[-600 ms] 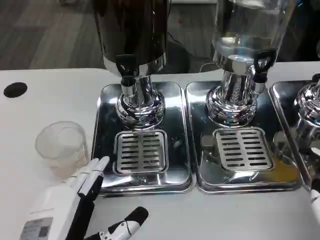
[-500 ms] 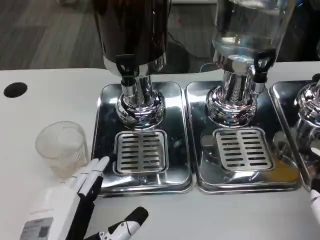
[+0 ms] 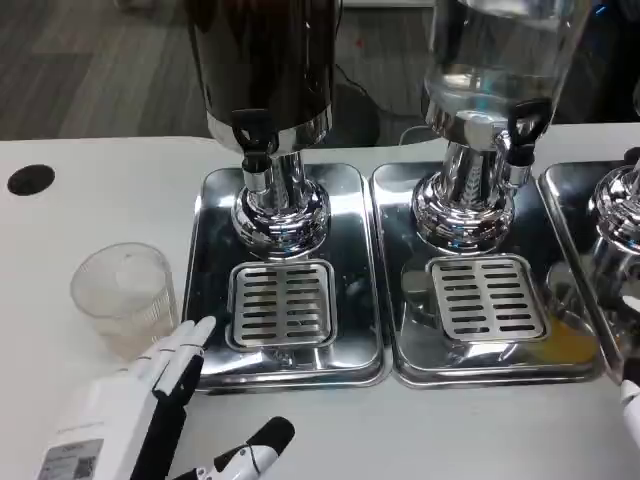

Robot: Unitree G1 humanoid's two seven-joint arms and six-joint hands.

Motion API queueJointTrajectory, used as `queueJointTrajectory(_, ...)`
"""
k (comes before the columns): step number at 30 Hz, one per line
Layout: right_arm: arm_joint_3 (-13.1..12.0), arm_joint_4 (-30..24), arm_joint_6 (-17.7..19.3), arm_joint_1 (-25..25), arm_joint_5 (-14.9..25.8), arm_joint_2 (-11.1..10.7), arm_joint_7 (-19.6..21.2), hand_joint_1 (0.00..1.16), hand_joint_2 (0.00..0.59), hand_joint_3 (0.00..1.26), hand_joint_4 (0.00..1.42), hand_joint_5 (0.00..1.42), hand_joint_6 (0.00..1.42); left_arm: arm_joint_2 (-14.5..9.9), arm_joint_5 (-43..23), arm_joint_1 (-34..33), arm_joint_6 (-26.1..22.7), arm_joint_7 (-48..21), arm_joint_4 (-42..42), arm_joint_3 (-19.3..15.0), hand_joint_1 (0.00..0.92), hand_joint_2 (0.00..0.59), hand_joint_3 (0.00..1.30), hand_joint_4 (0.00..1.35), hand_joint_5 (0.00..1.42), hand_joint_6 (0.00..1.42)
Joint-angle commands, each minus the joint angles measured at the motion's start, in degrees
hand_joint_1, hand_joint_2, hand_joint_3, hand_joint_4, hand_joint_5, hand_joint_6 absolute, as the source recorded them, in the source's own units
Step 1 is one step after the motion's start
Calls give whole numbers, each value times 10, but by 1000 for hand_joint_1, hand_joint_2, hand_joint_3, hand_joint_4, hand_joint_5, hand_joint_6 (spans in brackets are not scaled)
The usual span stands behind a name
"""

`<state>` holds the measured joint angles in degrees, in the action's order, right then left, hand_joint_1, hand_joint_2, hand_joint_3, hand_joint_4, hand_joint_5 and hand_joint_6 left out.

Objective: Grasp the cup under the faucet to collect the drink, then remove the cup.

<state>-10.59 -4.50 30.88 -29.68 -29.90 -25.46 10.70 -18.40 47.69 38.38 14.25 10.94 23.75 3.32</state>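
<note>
Cup: the clear plastic cup stands upright on the white table, near its left edge, just left of the left steel tray and away from the dark dispenser's faucet.
Left hand: the left hand lies at the table's near edge, just below the cup; fingers spread, holding nothing, fingertips close to the cup's base.
Right hand: a sliver of the right hand at the right border; its grip cannot be made out.
Drip grate: the left grate is bare.

The left hand has a white, boxy back bearing a small grey printed label, with slim fingers in white and black segments. The thumb is white and black with a black tip.
</note>
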Motion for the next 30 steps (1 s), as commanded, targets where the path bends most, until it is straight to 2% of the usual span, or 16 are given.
queueJointTrajectory(1,-1,-4,4,-2,1,0,-1,366,586,222,32,9,0,-1,-4,4,5,9,0,-2,0,149,124,44,150,267)
queueJointTrajectory(17,-1,-9,-4,-6,0,4,-2,367,586,222,32,12,0,-3,-25,-6,11,11,-21,-5,0,142,124,44,150,269)
queueJointTrajectory(26,-1,4,-3,-4,3,1,-2,367,586,222,32,12,0,9,-108,5,32,18,-10,-47,0,103,133,74,193,304)
queueJointTrajectory(30,3,10,-3,3,2,1,-4,367,586,222,32,12,0,28,-147,31,69,46,0,-85,0,77,168,141,311,376)
